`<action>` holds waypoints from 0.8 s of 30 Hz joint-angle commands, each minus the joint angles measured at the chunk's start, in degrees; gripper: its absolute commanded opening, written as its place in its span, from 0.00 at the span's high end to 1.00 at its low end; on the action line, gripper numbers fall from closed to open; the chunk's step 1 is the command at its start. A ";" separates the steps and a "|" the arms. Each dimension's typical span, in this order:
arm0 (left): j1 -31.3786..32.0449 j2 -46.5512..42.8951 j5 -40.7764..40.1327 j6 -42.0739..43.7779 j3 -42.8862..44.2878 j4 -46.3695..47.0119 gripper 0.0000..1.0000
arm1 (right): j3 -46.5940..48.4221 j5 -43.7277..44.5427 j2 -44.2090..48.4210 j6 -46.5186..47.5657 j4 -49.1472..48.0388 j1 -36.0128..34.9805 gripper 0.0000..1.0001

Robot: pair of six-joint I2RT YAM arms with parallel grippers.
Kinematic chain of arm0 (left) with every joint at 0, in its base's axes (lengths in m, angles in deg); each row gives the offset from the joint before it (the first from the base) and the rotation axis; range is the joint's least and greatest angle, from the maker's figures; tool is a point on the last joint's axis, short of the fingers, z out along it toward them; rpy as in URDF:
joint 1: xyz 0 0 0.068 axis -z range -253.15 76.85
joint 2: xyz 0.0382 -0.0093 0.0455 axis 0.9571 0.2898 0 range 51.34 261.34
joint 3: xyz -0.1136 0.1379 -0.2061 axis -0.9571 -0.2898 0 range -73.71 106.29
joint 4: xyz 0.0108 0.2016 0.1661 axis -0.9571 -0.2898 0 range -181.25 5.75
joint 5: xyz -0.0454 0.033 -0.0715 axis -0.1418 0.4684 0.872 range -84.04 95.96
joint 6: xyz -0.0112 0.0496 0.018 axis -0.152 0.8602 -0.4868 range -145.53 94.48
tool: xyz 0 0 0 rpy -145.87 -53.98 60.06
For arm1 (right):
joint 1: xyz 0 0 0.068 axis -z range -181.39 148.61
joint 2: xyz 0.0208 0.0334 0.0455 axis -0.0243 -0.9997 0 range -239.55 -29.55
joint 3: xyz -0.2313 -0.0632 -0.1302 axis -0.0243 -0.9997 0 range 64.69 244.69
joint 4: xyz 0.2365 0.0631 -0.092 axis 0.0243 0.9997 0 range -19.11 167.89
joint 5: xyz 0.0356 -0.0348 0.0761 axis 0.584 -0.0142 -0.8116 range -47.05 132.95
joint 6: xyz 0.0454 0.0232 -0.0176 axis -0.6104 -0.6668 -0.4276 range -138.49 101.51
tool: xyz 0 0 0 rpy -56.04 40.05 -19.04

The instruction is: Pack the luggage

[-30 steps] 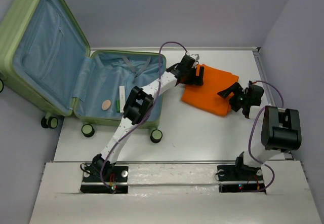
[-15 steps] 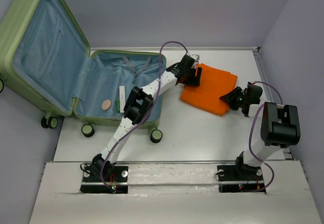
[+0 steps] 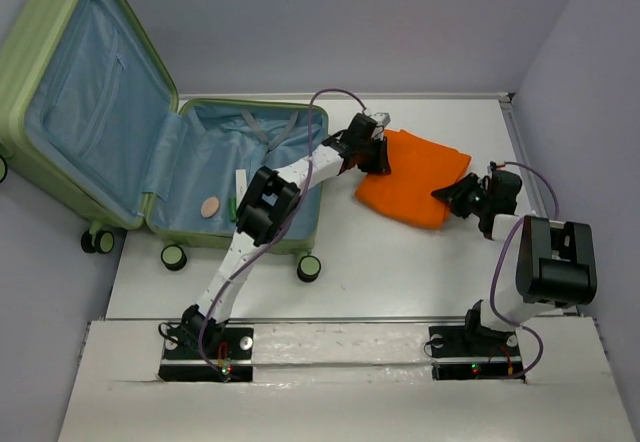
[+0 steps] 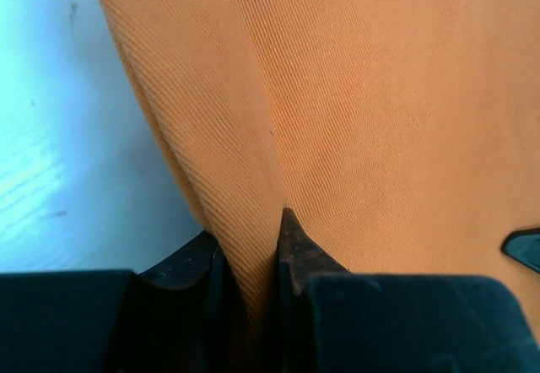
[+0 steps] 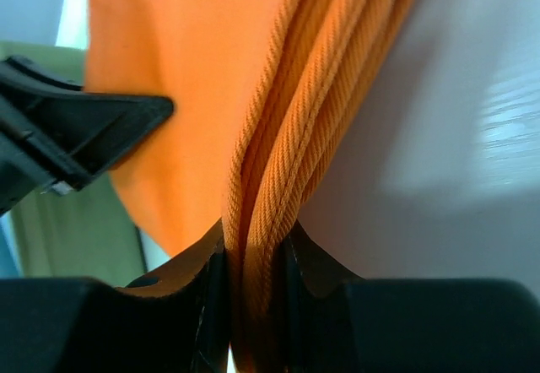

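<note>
luggage point(image 3: 100, 112) light-green, lid open, pale blue lining; both jaws pinch orange cloth point(image 3: 420, 177).

free: table point(image 3: 400, 262) in front of orange cloth point(image 3: 415, 177) | blocked: luggage point(image 3: 35, 47) wall just left of cloth

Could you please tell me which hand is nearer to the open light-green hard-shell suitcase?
Left. The left hand pinches the folded orange cloth at its edge beside the light-green hard-shell suitcase; the right hand grips the cloth's opposite side, farther away.
</note>
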 commanded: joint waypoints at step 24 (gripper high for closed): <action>-23.65 -42.24 14.01 -0.03 -5.76 -10.78 0.94 | 42.00 3.78 -1.06 -4.10 5.34 -33.67 0.93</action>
